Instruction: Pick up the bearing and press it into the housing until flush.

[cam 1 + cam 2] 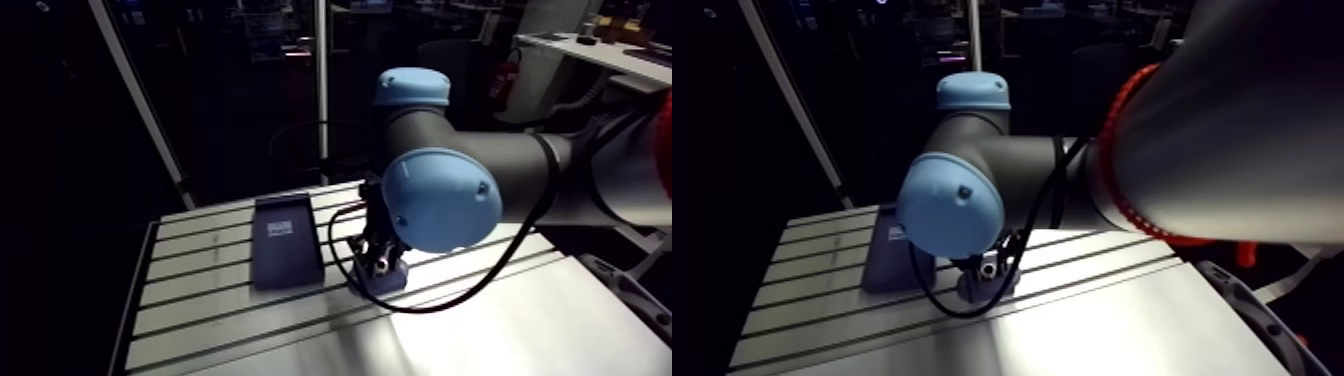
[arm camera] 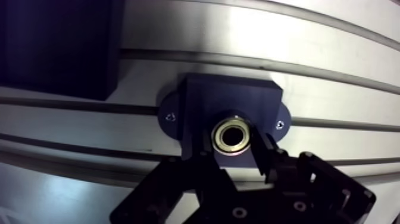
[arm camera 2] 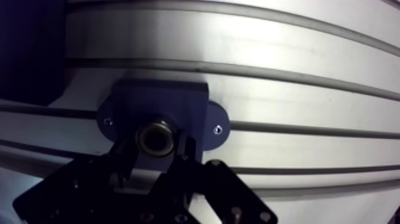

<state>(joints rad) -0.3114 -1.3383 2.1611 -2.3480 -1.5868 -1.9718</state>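
Slotted aluminium table lay bright under the work, its grooves running past the housing on both sides. The gripper stood directly over the housing. Its fingers were drawn in to a narrow gap and, as far as the wrist view showed, closed against opposite sides of the bearing. That steel ring sat in the housing's bore with its face turned up. Whether it lay flush or stood proud of the housing could not be told from above. Two screws sat in the housing's flanges, one on each side of the bore. Just apart from one corner of the housing lay a dark slab, which the arm view showed as a shallow tray with a pale label.

By my reading the press was under way or near its end. The chief risk was a push off the bore's axis, which would cock the ring and jam it. Fingertips reaching below the ring's top could also meet the housing first and stop it short. A loose hold would let the ring slip between the fingers as force rose.
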